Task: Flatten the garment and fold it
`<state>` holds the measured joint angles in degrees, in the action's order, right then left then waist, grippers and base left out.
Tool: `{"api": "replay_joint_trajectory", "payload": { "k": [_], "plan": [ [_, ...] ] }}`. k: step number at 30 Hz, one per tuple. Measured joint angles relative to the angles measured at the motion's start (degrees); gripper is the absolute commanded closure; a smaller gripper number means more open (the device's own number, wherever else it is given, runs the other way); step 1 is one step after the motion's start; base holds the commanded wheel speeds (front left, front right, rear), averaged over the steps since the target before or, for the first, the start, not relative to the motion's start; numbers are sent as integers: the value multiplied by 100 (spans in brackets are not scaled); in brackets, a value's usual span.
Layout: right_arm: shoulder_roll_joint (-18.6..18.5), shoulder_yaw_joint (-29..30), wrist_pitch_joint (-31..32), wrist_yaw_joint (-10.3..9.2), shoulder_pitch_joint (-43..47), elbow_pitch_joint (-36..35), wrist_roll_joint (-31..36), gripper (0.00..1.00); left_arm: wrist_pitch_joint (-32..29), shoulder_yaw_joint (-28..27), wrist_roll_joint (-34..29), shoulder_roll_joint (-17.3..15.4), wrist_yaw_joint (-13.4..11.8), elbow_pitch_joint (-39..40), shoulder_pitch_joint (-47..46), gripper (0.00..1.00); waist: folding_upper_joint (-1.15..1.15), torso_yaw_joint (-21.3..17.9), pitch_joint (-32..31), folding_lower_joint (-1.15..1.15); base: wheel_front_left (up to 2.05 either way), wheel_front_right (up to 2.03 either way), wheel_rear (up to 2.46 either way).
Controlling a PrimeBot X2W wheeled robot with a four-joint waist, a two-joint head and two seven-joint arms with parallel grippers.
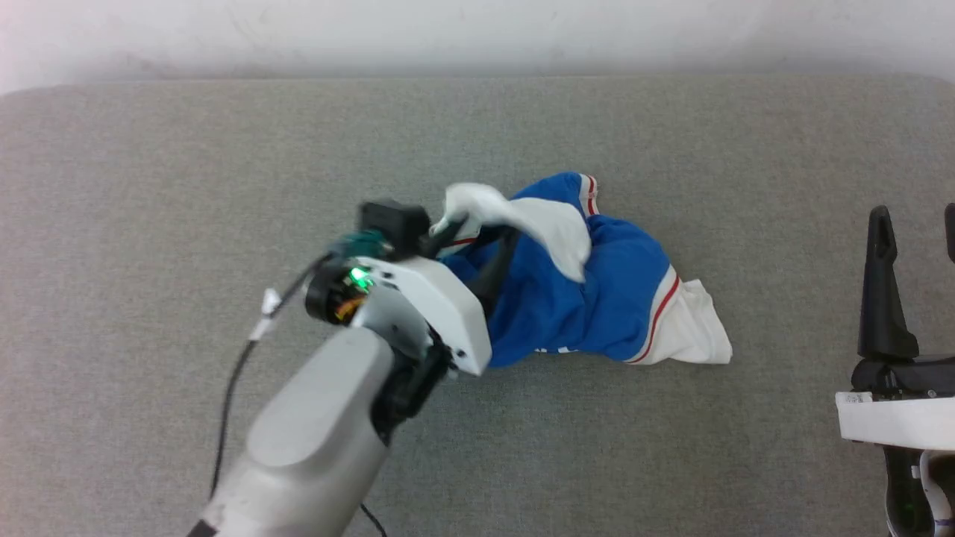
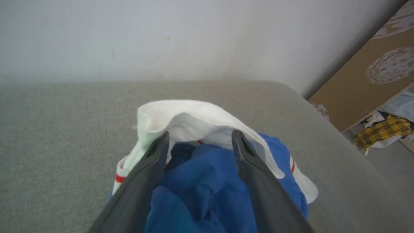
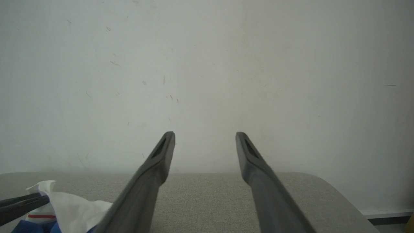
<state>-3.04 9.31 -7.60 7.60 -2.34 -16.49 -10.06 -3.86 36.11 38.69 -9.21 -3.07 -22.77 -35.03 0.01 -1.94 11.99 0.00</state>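
while garment (image 1: 589, 298) lies crumpled at middle of desk (image 1: 186, 186), long axis roughly left-right, you note: left pincer (image 2: 200, 137) directly over it, fingers (image 2: 139, 181) spread, white sleeve (image 2: 194, 116) draped on tips, nothing clamped. right pincer (image 3: 204, 134) released, empty, well apart to right. your left arm nearer.

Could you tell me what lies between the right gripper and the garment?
Just a bare stretch of the grey surface between the right gripper and the garment, as the head view shows.
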Motion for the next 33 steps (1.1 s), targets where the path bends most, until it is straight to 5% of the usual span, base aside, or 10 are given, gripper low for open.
{"api": "replay_joint_trajectory", "payload": {
  "k": [5,9,13,17,20,28,33],
  "plan": [
    [-2,11,0,0,61,8,-1,0,771,-508,42,-567,3,1464,544,0,0,69,-127,-1,0,0,0],
    [0,-21,0,0,138,47,-2,0,1477,-1047,-191,-1258,-448,2382,1472,0,0,75,-205,-1,0,0,0],
    [0,-44,1,0,215,70,-3,0,1797,-1501,-546,-1521,-990,3066,2560,0,0,45,-285,-1,0,0,0],
    [0,-63,10,0,383,114,-30,0,1859,-1892,-1135,-1421,-1425,3523,3577,0,0,22,-360,-1,0,0,0],
    [0,-58,93,0,545,172,-69,0,1859,-2078,-1481,-1025,-1469,3733,4083,0,0,49,-400,-1,0,0,0],
    [1,-36,377,0,614,115,5,0,1859,-2272,-2126,-504,-1014,3719,4302,0,0,274,-389,-1,0,0,0],
    [-98,-87,1200,0,291,268,112,0,1859,-2334,-2324,-344,-799,3698,4246,0,0,378,-240,0,0,0,0]
  ]
}}
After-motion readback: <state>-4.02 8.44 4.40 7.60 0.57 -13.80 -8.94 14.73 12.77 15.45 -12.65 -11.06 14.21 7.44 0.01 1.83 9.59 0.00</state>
